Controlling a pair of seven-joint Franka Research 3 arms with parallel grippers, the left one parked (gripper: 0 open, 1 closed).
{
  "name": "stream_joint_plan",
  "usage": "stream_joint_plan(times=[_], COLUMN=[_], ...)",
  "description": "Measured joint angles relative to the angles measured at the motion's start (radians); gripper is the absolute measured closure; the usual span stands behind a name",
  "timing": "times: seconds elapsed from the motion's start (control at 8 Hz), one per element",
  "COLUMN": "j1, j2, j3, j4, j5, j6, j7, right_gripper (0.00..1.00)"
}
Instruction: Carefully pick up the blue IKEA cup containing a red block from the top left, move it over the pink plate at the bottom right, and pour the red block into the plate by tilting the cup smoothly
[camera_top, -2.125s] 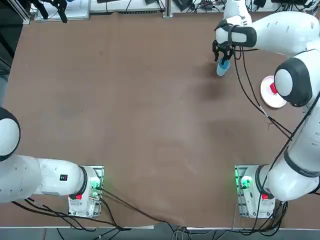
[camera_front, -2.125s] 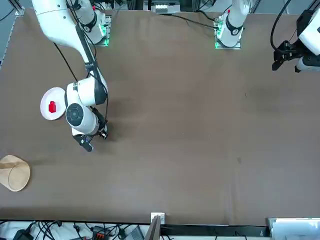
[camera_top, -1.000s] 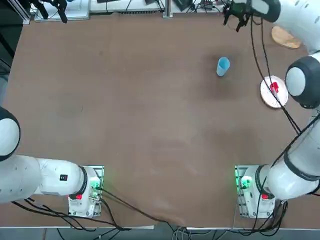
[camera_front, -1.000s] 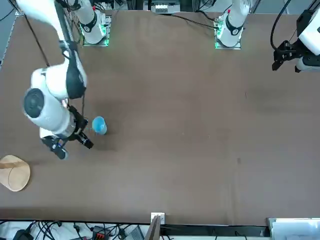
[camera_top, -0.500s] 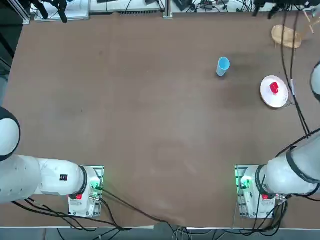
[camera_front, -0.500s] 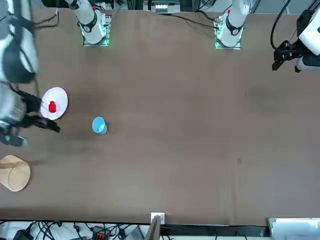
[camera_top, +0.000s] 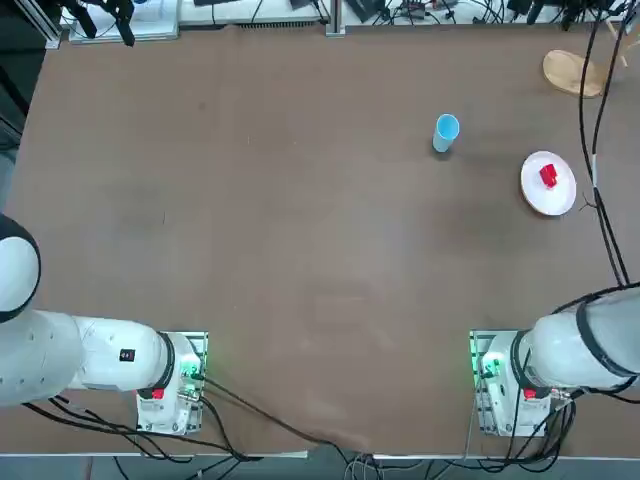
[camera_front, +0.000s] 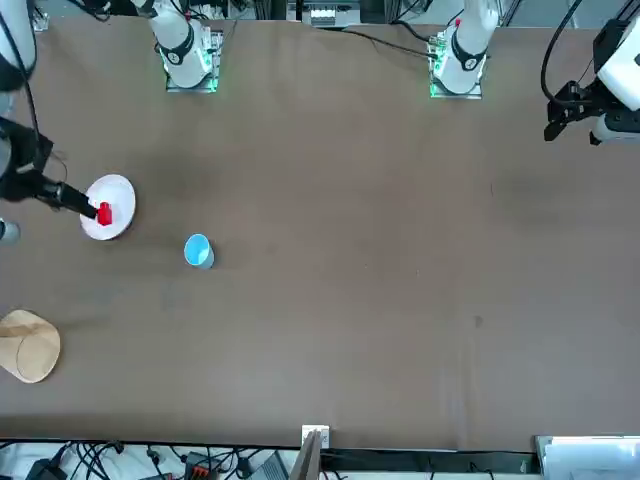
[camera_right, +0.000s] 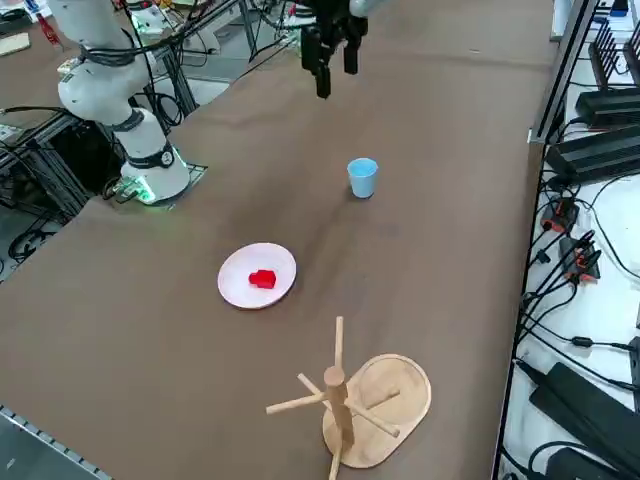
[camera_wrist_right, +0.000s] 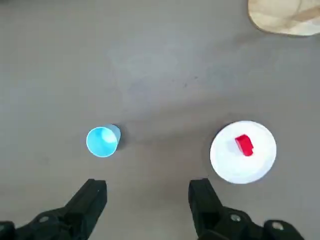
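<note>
— Any brand or lettering legible on the items?

— None can be read on the blue IKEA cup (camera_top: 446, 131), which stands upright and empty on the brown table (camera_top: 300, 220). The red block (camera_top: 548, 176) lies on the pink plate (camera_top: 548, 184), well apart from the cup.

— And the right gripper (camera_wrist_right: 147, 195)?

— It hangs high above the table, its fingers (camera_wrist_right: 90, 197) spread wide and holding nothing; the wrist view looks down on cup and plate together.

— The surroundings?

— A wooden peg stand (camera_right: 350, 400) sits near the plate at the table's edge. Cables (camera_right: 575, 270) and black equipment run along the floor beside it.
</note>
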Motion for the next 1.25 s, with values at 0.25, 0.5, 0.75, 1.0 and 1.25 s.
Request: stream_joint_plan(times=[0.25,0.5,0.75,1.0,1.25], j1=[0.005,0.013,0.014,0.014,0.013], j2=[-0.034,-0.058,-0.108,-0.137,-0.131], j3=[0.004,0.010,0.015,0.015,0.008], j4=[-0.024,-0.026,-0.025,-0.028,-0.044], j5=[-0.021,-0.029,-0.029,-0.030,-0.030], j6=[-0.041,-0.088,-0.120,-0.140,-0.138], j7=[0.002,0.003,0.010,0.001,-0.075], right_gripper=[0.00,0.00,0.00,0.00,0.00])
